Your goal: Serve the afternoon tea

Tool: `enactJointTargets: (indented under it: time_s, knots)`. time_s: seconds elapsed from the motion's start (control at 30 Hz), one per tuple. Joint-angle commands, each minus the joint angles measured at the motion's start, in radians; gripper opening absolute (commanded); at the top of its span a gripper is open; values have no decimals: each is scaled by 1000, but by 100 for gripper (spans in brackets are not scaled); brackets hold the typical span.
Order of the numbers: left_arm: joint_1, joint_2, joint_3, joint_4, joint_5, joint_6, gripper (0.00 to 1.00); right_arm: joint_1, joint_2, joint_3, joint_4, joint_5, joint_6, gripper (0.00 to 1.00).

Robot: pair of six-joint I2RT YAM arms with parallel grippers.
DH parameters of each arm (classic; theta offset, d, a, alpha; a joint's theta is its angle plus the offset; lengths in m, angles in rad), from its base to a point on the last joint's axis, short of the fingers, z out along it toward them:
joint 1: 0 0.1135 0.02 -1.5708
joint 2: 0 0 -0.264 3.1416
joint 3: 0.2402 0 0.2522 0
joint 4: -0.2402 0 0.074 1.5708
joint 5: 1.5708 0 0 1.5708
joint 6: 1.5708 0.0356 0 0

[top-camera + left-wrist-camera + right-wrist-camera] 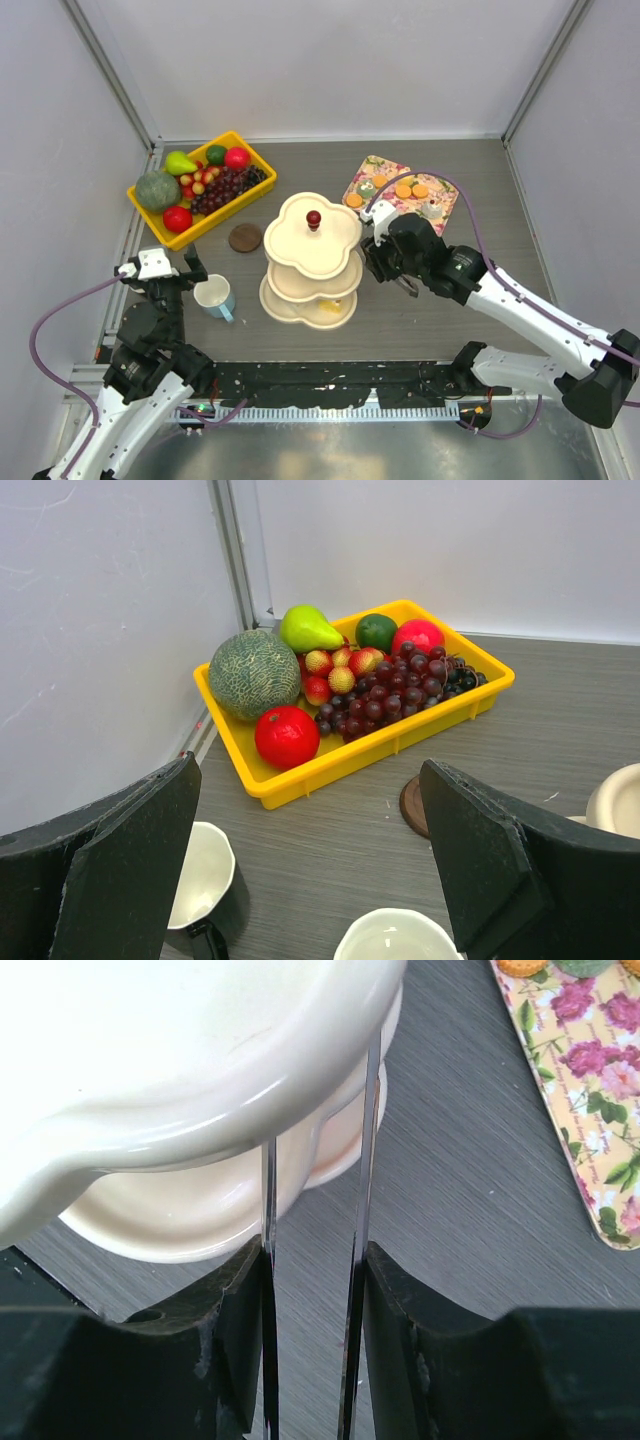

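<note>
– So, right hand, quick: what state?
– My right hand [315, 1260] was narrow, clamped on a pair of thin metal tongs [358, 1160], one blade against each finger. I saw nothing else in it.
– And the stand?
– Cream three-tier stand [300, 248] stood mid tabletop [520, 200], straight ahead of that hand and very close. The tongs' long axis pointed right at it. The blades ran under the rim of an upper tier, so the tips were hidden. Couldn't tell if they carried a pastry.
– Which arm was nearer?
– Right one, clearly. It sat between the stand and the floral tray [590, 1090], and the orange biscuits [404, 190] lay on that tray just behind it, toward the far right. My guess was that I was loading a lower tier. So the next move hinged on keeping the blades level under that rim and not knocking it.
– Left side?
– My left hand [310, 810] was wide, holding nothing, hovering over the dark mug [200, 870]. The pale blue mug [215, 297] was just beside it. The stand lay to that hand's right, past the pale mug. Mugs looked like its job.
</note>
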Motion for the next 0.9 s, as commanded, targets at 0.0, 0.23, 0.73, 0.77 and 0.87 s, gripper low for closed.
enactJointTargets:
  time_s: [0.0,0.23,0.73,0.77,0.87]
  knots:
    - [6,-1,12,32,-2,-10,99,22,10,4,53,-22,-15,44]
    - [5,-1,14,32,-2,-10,99,38,31,9,45,-21,-14,45]
    - [5,6,14,34,4,-10,99,53,19,-28,119,-77,-68,46]
    - [6,6,14,32,4,-10,99,53,24,-30,128,-79,-71,46]
    - [5,7,14,34,3,-10,99,56,38,-30,151,-84,-77,46]
